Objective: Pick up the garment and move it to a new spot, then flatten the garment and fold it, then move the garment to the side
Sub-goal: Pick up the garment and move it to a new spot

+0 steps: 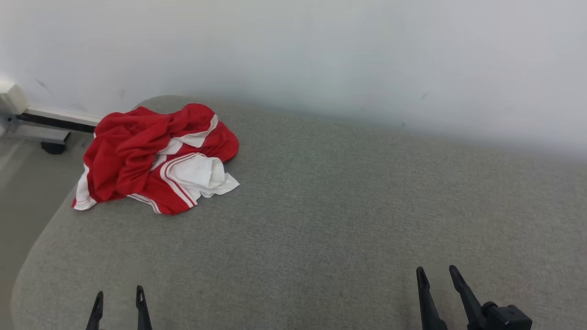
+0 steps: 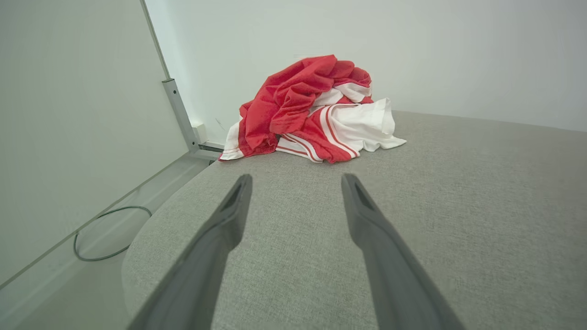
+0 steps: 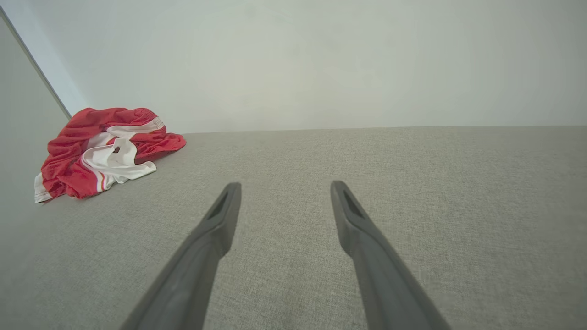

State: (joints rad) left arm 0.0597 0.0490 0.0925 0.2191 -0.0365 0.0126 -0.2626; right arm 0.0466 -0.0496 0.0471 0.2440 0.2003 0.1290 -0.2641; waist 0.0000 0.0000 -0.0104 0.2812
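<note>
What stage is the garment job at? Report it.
Nothing looks done: the garment lies crumpled at the far left corner of the grey cushion. In hand: nothing; the left gripper and right gripper hover open, apart from it. Left: pick up, move, flatten, fold, set aside.

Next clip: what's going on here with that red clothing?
Nothing is being handled yet. A red and white garment lies crumpled near the far left corner of the grey padded surface. The left gripper and right gripper are both open and empty near the front edge, well short of it. The pick-up has not begun.
</note>
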